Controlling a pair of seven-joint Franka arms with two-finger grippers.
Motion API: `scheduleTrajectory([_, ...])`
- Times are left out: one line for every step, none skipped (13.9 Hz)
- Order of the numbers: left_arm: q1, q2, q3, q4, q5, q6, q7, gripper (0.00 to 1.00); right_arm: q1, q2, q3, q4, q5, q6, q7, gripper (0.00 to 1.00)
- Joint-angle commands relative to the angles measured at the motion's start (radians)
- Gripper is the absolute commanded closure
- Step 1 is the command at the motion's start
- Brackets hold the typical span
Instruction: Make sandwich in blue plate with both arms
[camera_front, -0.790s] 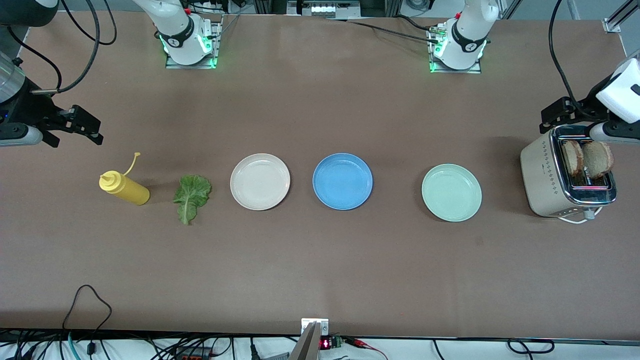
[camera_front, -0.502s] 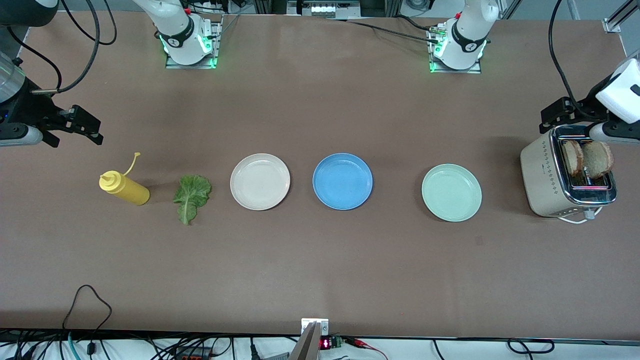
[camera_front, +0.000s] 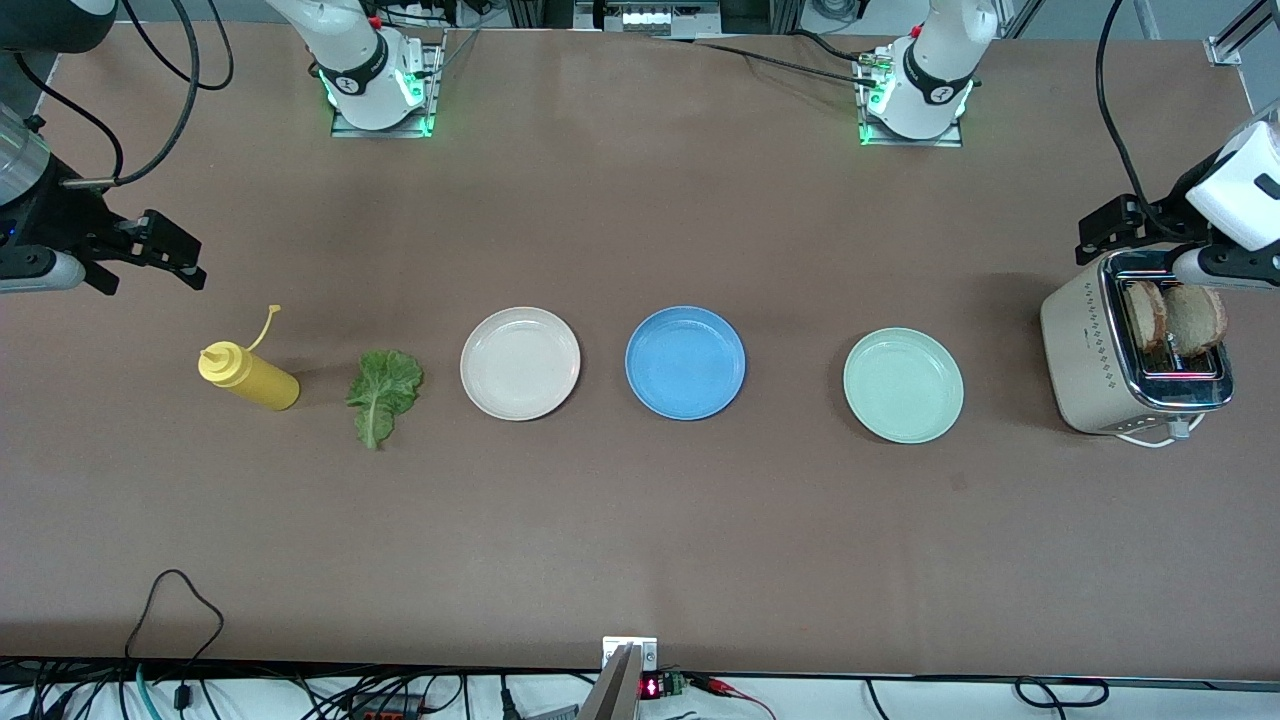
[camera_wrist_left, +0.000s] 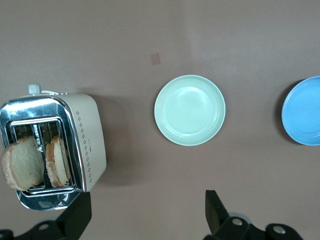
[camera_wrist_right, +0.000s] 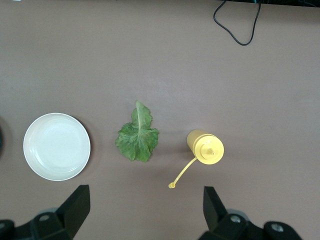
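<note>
The blue plate (camera_front: 685, 362) sits bare at the middle of the brown table (camera_front: 640, 520), in a row with two others: a beige-white plate (camera_front: 520, 362) just beside it toward the right arm's end, and a pale mint-green plate (camera_front: 903, 385) a little apart toward the left arm's end. Nothing of the sandwich is on any plate. The lettuce leaf (camera_front: 382, 393) lies flat on the table next to the beige-white plate, and a yellow squeeze bottle (camera_front: 248, 375) (its cap off the nozzle, hanging on its strap) stands beside the leaf, closer to the right arm's end. The two bread slices (camera_front: 1175, 317) stand upright in the slots of a cream and chrome toaster (camera_front: 1100, 355) at the left arm's end of the table, their tops poking out above the rim. The left gripper (camera_wrist_left: 145, 215) hangs in the air over the table by the toaster, fingers (camera_wrist_left: 215, 212) spread wide and holding nothing. The right gripper (camera_wrist_right: 142, 212) hangs over the table near the bottle and the leaf, its fingers (camera_wrist_right: 77, 207) likewise wide apart and empty. Neither gripper touches anything.
</note>
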Motion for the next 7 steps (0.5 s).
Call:
scheduleTrajectory([0.007, 0.002, 0.006, 0.008, 0.003, -0.027, -0.008, 0.0, -0.005, 0.008, 0.003, 0.022, 0.01, -0.005, 0.004, 0.0])
scheduleTrajectory([0.007, 0.008, 0.007, 0.008, 0.005, -0.025, -0.006, 0.0, -0.005, 0.008, 0.003, 0.022, 0.01, -0.005, 0.004, 0.0])
scheduleTrajectory([0.007, 0.009, 0.007, 0.008, 0.005, -0.025, -0.008, 0.0, -0.005, 0.008, 0.003, 0.022, 0.01, -0.005, 0.004, 0.0])
scheduleTrajectory([0.007, 0.009, 0.007, 0.01, 0.005, -0.025, -0.006, 0.0, -0.005, 0.008, 0.003, 0.022, 0.01, -0.005, 0.004, 0.0])
scheduleTrajectory([0.007, 0.011, 0.007, 0.01, 0.005, -0.027, -0.008, 0.0, -0.005, 0.008, 0.003, 0.022, 0.01, -0.005, 0.004, 0.0])
scheduleTrajectory([0.007, 0.011, 0.007, 0.008, 0.005, -0.028, -0.006, 0.0, -0.005, 0.008, 0.003, 0.022, 0.01, -0.005, 0.004, 0.0])
scheduleTrajectory([0.007, 0.011, 0.007, 0.01, 0.005, -0.028, -0.008, 0.0, -0.005, 0.008, 0.003, 0.022, 0.01, -0.007, 0.004, 0.0])
